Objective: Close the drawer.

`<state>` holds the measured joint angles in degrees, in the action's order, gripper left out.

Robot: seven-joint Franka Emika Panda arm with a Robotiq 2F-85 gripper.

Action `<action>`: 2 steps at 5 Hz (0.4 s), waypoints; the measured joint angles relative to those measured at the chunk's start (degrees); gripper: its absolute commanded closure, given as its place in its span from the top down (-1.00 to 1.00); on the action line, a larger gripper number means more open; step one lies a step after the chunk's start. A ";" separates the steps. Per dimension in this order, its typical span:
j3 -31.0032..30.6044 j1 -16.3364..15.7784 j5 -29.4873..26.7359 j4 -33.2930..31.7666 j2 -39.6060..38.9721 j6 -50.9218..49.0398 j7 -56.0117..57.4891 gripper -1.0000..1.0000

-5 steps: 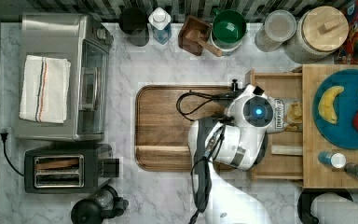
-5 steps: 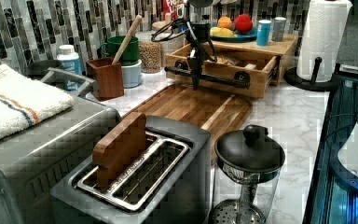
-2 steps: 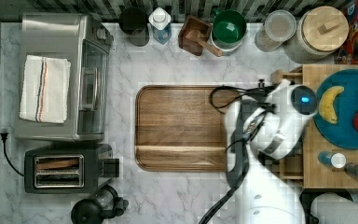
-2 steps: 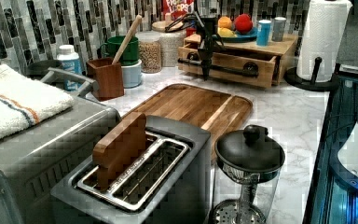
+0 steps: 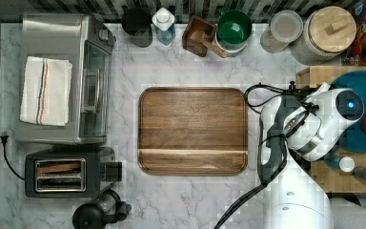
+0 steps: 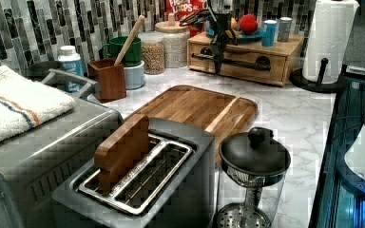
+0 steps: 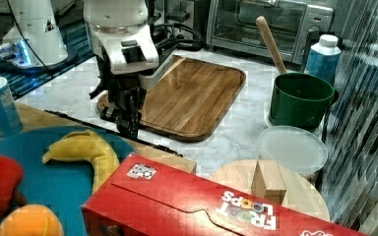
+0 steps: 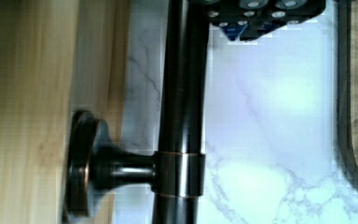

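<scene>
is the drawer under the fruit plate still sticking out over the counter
No, in the left view the drawer front sits flush with its wooden box, the hand at its dark handle.

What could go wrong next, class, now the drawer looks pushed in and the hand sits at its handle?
1. The hand sits right at the drawer's dark handle; pulling away carelessly might drag the drawer open.
2. Pushing harder could shove the wooden box, perhaps toppling the blue cup on top.
</scene>
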<state>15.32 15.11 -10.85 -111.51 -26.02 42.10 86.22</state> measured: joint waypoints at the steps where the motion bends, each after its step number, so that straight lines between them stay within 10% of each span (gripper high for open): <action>1: 0.43 -0.55 0.71 0.06 0.06 -0.03 -0.39 -1.00; 2: 0.49 -0.73 1.07 0.06 0.06 -0.06 -0.39 -1.00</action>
<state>15.81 14.38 -9.78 -111.46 -25.96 42.05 85.83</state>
